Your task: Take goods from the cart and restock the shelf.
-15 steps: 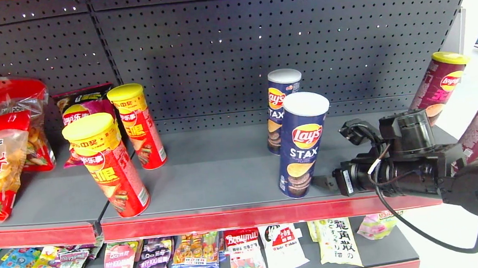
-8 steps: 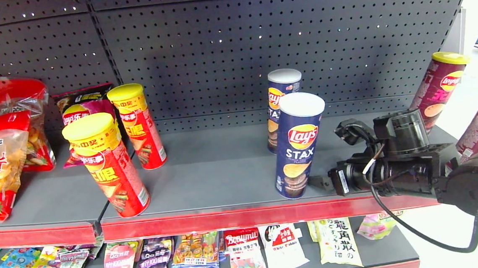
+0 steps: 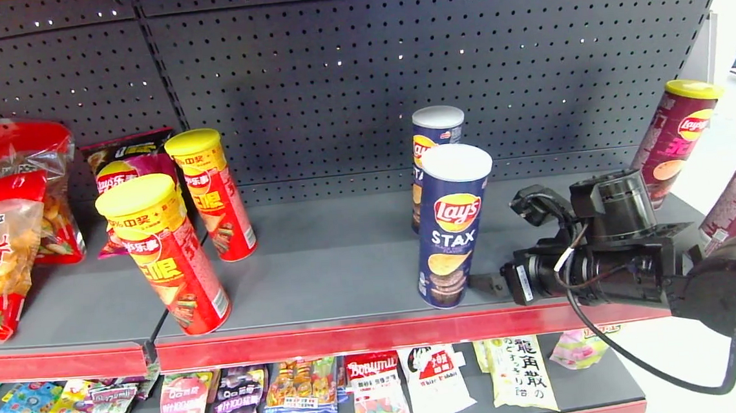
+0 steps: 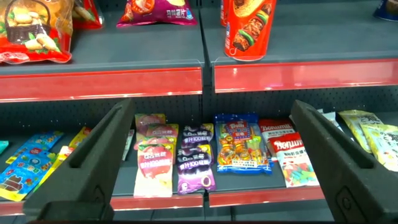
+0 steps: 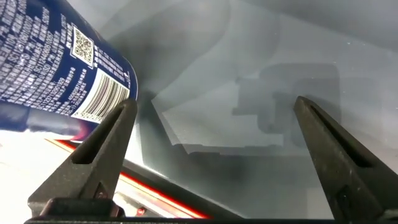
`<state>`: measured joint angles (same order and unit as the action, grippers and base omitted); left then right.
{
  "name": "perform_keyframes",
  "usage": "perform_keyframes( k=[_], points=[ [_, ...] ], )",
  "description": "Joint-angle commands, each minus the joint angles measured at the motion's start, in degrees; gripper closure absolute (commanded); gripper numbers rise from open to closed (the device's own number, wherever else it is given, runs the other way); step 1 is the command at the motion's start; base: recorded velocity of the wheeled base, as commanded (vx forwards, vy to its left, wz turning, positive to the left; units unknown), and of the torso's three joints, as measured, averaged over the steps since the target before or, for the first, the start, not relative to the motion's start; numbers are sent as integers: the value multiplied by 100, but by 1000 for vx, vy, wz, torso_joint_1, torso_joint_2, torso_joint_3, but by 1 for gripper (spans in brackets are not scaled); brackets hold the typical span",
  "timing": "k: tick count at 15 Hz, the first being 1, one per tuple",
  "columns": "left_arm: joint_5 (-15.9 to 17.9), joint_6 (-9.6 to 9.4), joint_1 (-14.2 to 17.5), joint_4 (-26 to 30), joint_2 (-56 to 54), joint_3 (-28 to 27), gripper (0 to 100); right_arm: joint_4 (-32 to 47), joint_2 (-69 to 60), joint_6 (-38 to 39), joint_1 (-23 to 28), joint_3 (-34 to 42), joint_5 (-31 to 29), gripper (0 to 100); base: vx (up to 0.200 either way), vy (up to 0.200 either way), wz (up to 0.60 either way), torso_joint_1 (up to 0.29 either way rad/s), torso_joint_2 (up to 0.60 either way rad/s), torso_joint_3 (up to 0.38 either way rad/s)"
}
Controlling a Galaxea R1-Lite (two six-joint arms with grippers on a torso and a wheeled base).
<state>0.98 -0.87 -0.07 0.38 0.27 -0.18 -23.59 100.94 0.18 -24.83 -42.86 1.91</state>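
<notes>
- At the grey shelf's [image 3: 340, 267] front edge, the right gripper [image 5: 214, 109] lies level, fingers spread wide and empty, one finger just beside the base of the upright blue can [image 3: 452, 226].
- Left gripper [image 4: 211, 109], also wide apart and empty, faces the snack packets [image 4: 236, 146] on the lower tier.
- Dark pegboard [image 3: 333, 73] backs the shelf, and red cans [image 3: 170, 253] stand further left.

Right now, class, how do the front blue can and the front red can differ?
The front blue can has a white lid; the front red can has a yellow one. The blue can stands beside the right gripper; the red can stands far to its left. Both are upright tubes near the front edge of the shelf.
</notes>
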Motion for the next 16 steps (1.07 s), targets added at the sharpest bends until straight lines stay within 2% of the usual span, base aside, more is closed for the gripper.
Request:
perform_keyframes(
  k=[1, 8, 9, 11, 12, 13, 15, 16],
  points=[
    [-1, -1, -1, 6, 8, 1, 0, -5, -30, -1, -30, 6, 2, 0, 0, 0, 0, 0, 0, 0],
    [-1, -1, 7, -3, 8, 1, 0, -5, -452, -9, 5, 252, -104, 0, 0, 0, 0, 0, 0, 0],
    [-1, -1, -1, -3, 8, 1, 0, -5, -777, -1, 5, 437, -112, 0, 0, 0, 0, 0, 0, 0],
    [-1, 7, 7, -3, 8, 1, 0, -5, -2122, -9, 40, 1359, -104, 0, 0, 0, 0, 0, 0, 0],
    [-1, 7, 7, -3, 8, 1, 0, -5, -2122, -9, 40, 1359, -104, 0, 0, 0, 0, 0, 0, 0],
    [-1, 7, -1, -3, 8, 1, 0, 30, -3607, -115, 172, 2274, -33, 0, 0, 0, 0, 0, 0, 0],
    [-1, -1, -1, -3, 8, 1, 0, 56, -4829, -484, 822, 3117, 547, 0, 0, 0, 0, 0, 0, 0],
    [-1, -1, -1, -3, 8, 1, 0, 47, -5655, -809, 1464, 3574, 1092, 0, 0, 0, 0, 0, 0, 0]
  ],
)
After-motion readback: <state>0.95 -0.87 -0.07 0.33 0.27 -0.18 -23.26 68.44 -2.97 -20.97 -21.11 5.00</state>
